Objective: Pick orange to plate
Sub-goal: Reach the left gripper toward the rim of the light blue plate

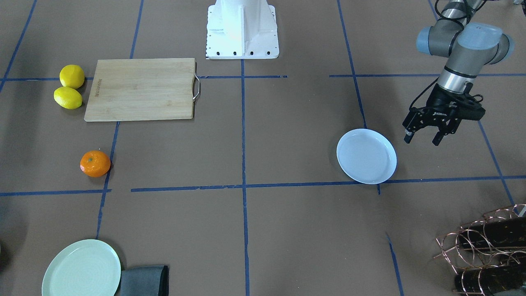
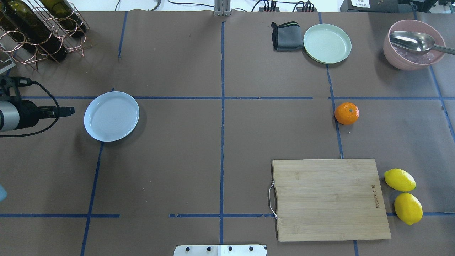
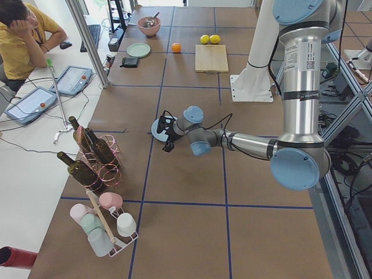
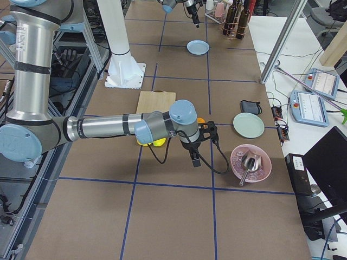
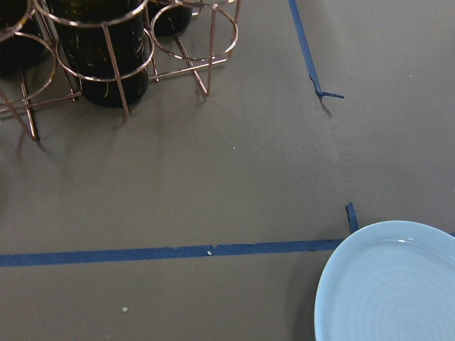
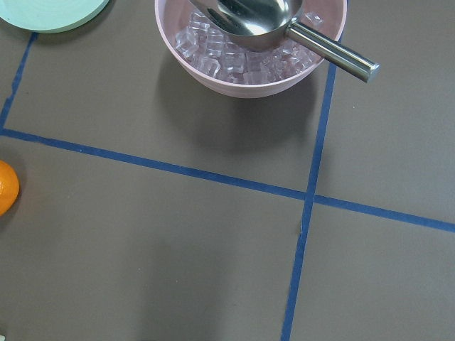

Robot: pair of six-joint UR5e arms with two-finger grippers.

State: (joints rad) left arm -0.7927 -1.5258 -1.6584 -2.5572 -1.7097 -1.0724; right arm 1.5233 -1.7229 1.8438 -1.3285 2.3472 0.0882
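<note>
The orange [image 2: 346, 113] rests on the brown table beside a blue tape line, with nothing touching it; it also shows as the orange [image 1: 95, 163] and at the left edge of the right wrist view as the orange [image 6: 3, 187]. Far across the table sits the pale bluish plate [image 2: 111, 116], with nothing on it, seen too as the plate [image 1: 366, 156]. My left gripper [image 1: 422, 140] hangs open and holds nothing, just beside the plate. My right gripper [image 4: 194, 156] hovers near the orange and is open.
A wooden cutting board [image 2: 328, 199] lies near the robot's base, with two lemons [image 2: 399, 179] beside it. Beyond the orange are a pale green plate [image 2: 327, 43], a grey cloth [image 2: 286, 35] and a pink bowl [image 2: 414, 44] with ice and a scoop. A wine rack [image 2: 39, 28] stands behind the bluish plate.
</note>
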